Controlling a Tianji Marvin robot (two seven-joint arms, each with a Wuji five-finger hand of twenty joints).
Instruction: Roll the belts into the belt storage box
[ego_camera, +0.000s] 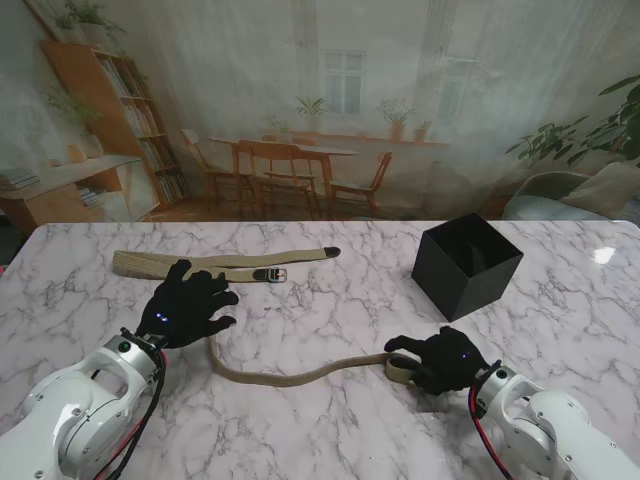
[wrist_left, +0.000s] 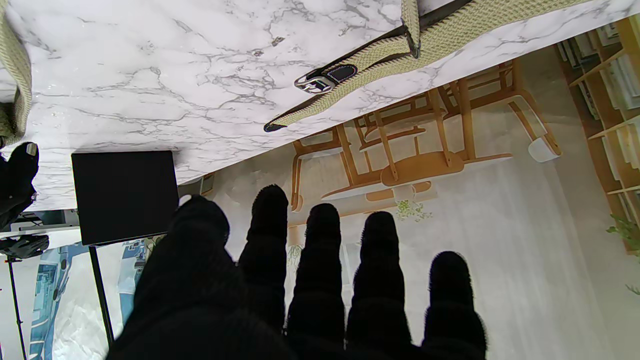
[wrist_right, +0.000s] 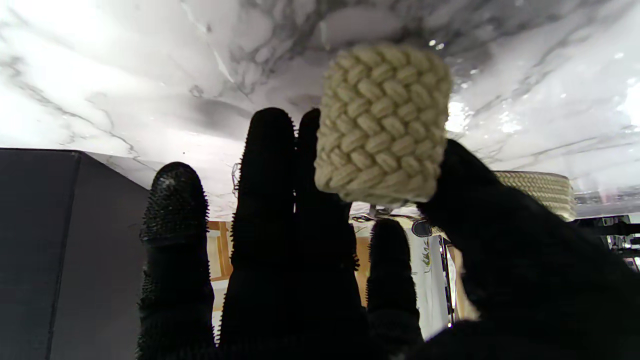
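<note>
A tan woven belt (ego_camera: 290, 375) curves across the marble between my two hands. Its right end is wound into a small roll (ego_camera: 402, 368) (wrist_right: 382, 122), and my right hand (ego_camera: 445, 362) is part open around that roll, thumb against it. My left hand (ego_camera: 187, 305) (wrist_left: 300, 295) is open, fingers spread, over the belt's left end and holding nothing. A second tan belt (ego_camera: 215, 266) (wrist_left: 400, 42) with a metal buckle (ego_camera: 271, 274) (wrist_left: 320, 82) lies flat farther from me. The black storage box (ego_camera: 466, 264) (wrist_left: 122, 195) (wrist_right: 60, 250) stands open-topped at the right.
The marble table's far edge (ego_camera: 330, 224) meets a printed backdrop of chairs and shelves. Bare marble lies between the two belts and around the box.
</note>
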